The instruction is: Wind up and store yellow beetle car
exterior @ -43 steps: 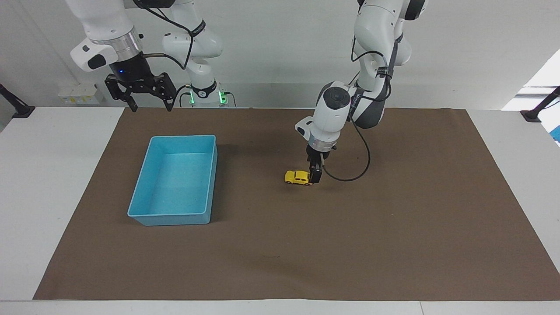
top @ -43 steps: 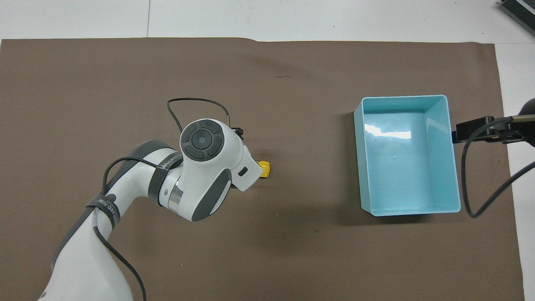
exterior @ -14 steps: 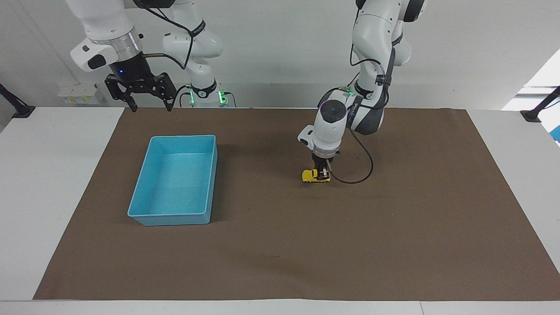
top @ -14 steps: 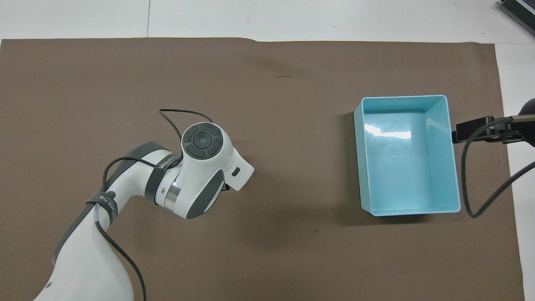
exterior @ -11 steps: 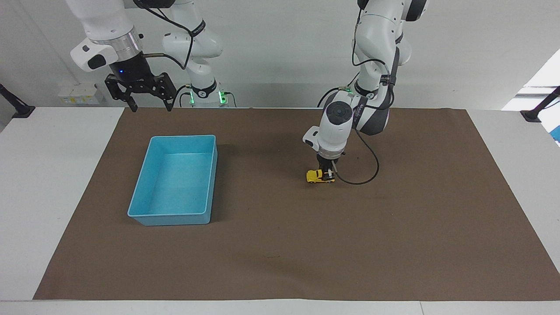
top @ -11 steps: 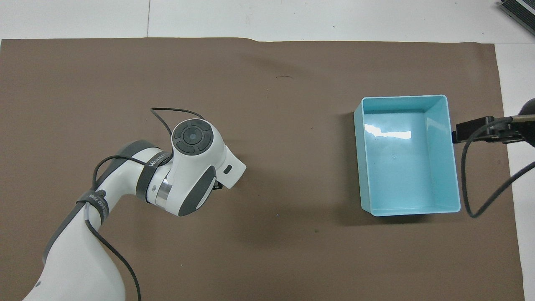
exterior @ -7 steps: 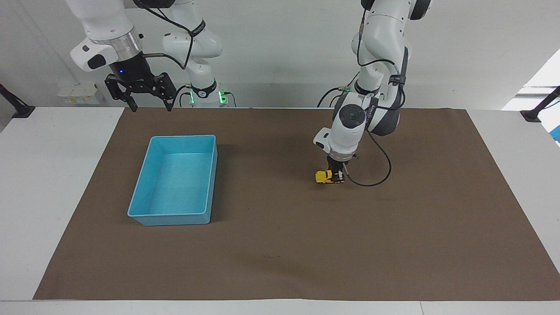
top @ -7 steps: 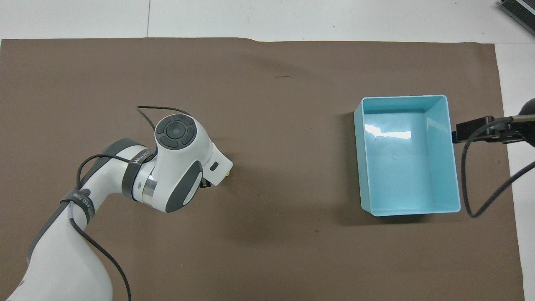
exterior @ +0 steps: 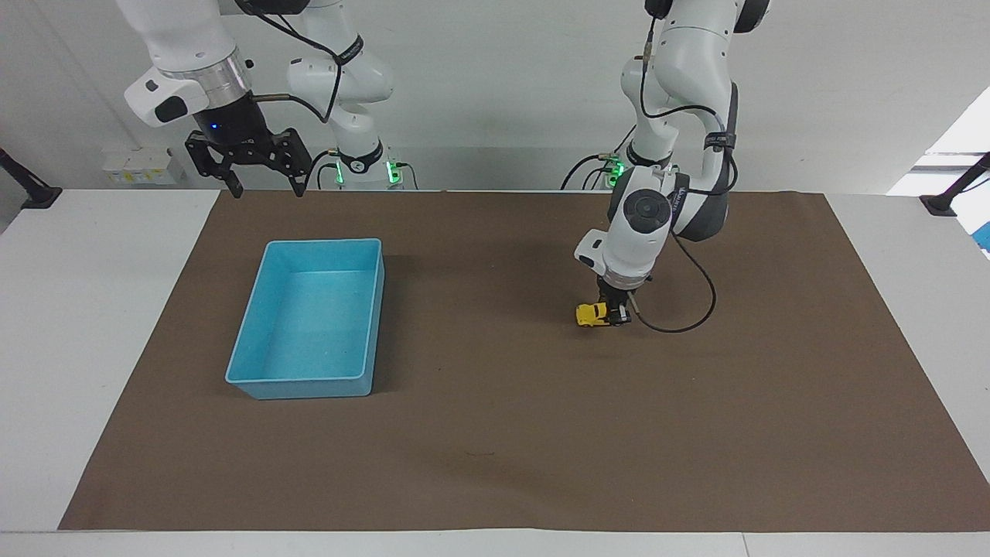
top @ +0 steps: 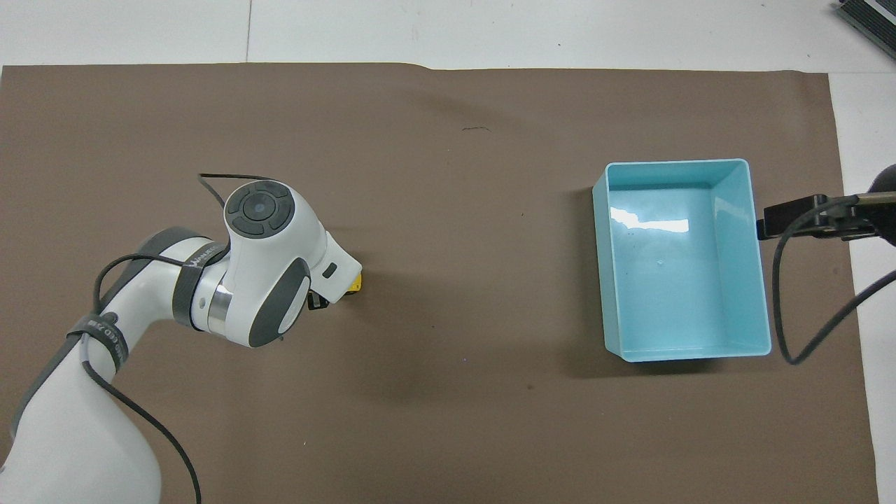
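On the brown mat (exterior: pixel 495 433), left gripper (exterior: pixel 615 313) clamps the yellow beetle car (exterior: pixel 591 314) — tiny, rounded, bright yellow

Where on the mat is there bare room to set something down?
The mat is bare between the bin and the car, along its edge farthest from the robots, and toward the left arm's end. It is occupied only by the bin and at the left gripper, shut on the car. The right gripper waits open.
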{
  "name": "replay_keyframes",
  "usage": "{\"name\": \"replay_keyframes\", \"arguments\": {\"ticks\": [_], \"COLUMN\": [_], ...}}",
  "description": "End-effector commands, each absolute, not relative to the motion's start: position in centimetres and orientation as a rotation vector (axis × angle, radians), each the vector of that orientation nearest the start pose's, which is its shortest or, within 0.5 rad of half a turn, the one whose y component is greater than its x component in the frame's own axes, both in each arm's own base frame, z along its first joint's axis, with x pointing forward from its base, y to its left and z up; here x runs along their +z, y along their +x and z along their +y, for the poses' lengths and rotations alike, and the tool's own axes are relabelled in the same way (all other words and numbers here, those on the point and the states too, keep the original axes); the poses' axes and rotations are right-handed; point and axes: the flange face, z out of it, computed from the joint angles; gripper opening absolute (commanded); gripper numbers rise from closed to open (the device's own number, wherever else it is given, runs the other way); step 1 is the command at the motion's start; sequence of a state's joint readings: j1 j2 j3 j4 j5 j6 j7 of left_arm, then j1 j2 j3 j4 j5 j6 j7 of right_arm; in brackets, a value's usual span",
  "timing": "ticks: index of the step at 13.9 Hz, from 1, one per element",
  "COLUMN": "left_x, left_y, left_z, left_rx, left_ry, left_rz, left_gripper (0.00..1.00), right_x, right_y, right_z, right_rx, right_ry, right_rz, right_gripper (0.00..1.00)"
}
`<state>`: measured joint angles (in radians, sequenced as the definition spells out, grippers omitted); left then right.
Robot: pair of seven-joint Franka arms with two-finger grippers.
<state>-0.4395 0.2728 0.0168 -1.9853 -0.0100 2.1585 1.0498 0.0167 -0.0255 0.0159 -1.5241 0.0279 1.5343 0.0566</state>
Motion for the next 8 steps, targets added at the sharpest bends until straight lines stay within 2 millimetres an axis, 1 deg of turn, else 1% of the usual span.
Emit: {"name": "replay_keyframes", "arguments": {"ticks": [1,3,5,6,7,8], "left_x": [28.6,28.4,28.4,28.8,28.9,29.8], "left_y": [54.8,55.2,55.4,55.6,55.5,55.5], "left_z": [-20.9,-19.5,-18.7,-18.8,-19.5,-19.8], "left_rx": [0.192,0.197,0.199,0.194,0.194,0.176], "left_ry": [-2.344,-2.337,-2.342,-2.33,-2.299,-2.28], "left_rz": [2.099,2.113,2.11,2.122,2.158,2.173], "left_gripper": [0.0,0.0,0.0,0.52,1.0,1.0], "right_x": [66.1,66.1,66.1,66.1,66.1,66.1], "right_y": [53.9,53.9,53.9,53.9,53.9,53.9], "right_z": [1.8,1.8,1.8,1.8,1.8,1.8], "right_rx": [-0.055,-0.055,-0.055,-0.055,-0.055,-0.055], "right_ry": [-3.112,-3.112,-3.112,-3.112,-3.112,-3.112], "right_rz": [0.067,0.067,0.067,0.067,0.067,0.067], "right_gripper": [1.0,1.0,1.0,1.0,1.0,1.0]}}
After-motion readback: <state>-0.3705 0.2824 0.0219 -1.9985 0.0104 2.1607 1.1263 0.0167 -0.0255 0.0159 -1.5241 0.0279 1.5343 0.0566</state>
